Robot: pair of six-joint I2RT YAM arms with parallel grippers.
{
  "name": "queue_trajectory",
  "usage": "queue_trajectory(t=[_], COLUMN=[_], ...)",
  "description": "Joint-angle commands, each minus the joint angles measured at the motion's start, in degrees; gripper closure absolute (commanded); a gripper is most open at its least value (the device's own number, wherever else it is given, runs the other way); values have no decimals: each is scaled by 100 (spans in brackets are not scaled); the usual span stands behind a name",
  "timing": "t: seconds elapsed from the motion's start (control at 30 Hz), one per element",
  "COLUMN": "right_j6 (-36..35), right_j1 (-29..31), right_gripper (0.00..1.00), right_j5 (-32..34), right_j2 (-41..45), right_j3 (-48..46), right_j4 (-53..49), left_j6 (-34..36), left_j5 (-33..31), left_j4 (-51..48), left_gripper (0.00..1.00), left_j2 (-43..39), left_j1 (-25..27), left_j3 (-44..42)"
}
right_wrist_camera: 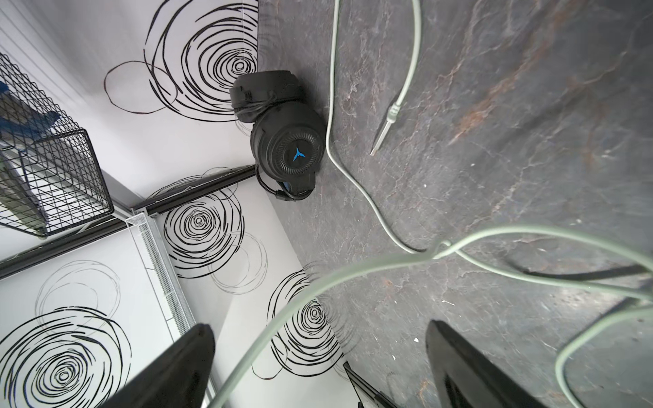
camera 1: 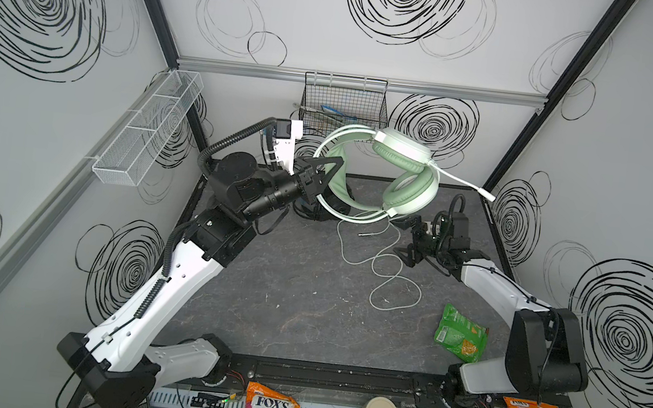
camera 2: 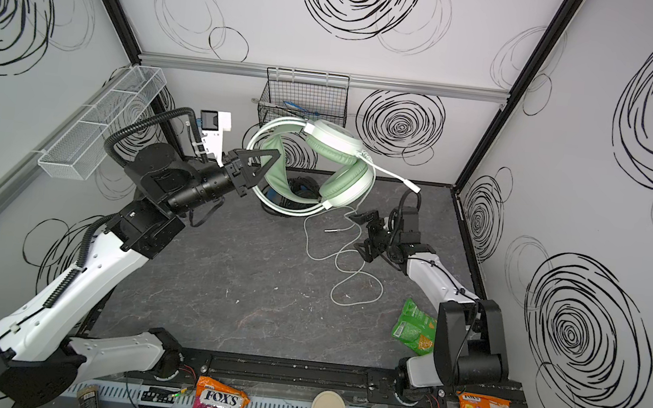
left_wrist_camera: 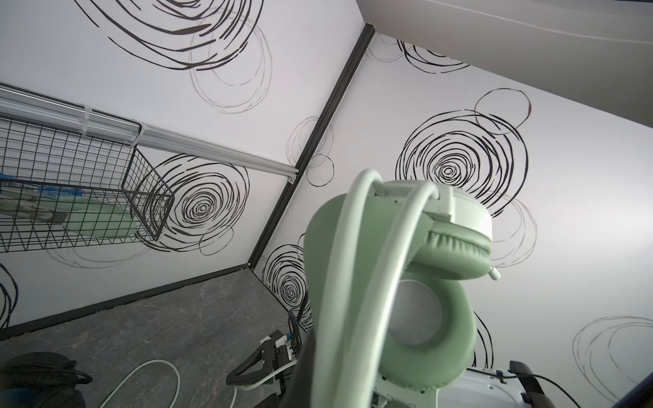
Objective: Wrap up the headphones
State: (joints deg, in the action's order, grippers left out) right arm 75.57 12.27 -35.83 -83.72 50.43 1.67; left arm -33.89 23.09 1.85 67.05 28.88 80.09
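Right now the mint headset (camera 1: 400, 167) hangs in the air over the back of the table (camera 1: 285, 292), with the left gripper (camera 1: 330, 174) clenched on its headband and the earcups out to the right. Its pale cable (camera 1: 382, 270) drops from the lower earcup and lies in loose loops on the table right of centre, plug (camera 1: 367, 233) flat on the surface among the upper loops. The right gripper (camera 1: 398, 238) sits low next to the cable, jaws spread wide. In the right wrist view a strand crosses between them; contact cannot be told. The black headset (right_wrist_camera: 282, 141) rests on the table by the back wall, under the mint one. A green snack bag (camera 1: 460, 333) lies near the right arm.
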Motion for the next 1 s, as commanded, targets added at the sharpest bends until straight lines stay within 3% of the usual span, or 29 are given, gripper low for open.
queue_trajectory(t=[0.0,0.17,0.27,0.43,0.57,0.77,0.97], right_j6=[180,194,120,-277,-762,-1906,-3760], right_j1=[70,66,65,-126,-333,-674,-667], right_gripper=[2,3,13,73,100,100,100], right_j5=[-46,-68,-47,47,224,1349,1929], right_j2=[-127,-258,-399,-730,-888,-513,-793], right_j3=[256,244,217,318,626,1306,3389], right_j4=[267,372,474,471,182,-533,-1290], left_j6=[-127,-127,-135,-202,-233,-274,125], left_j5=[90,111,132,260,322,914,2034], left_j4=[874,879,879,966,1008,1091,800], left_gripper=[100,100,100,100,100,100,100], left_j2=[-220,-236,-261,-313,-426,-552,-571], left_j1=[56,110,112,113,12,-394,-356], left_j3=[-11,-47,-47,-109,-282,-614,-1255])
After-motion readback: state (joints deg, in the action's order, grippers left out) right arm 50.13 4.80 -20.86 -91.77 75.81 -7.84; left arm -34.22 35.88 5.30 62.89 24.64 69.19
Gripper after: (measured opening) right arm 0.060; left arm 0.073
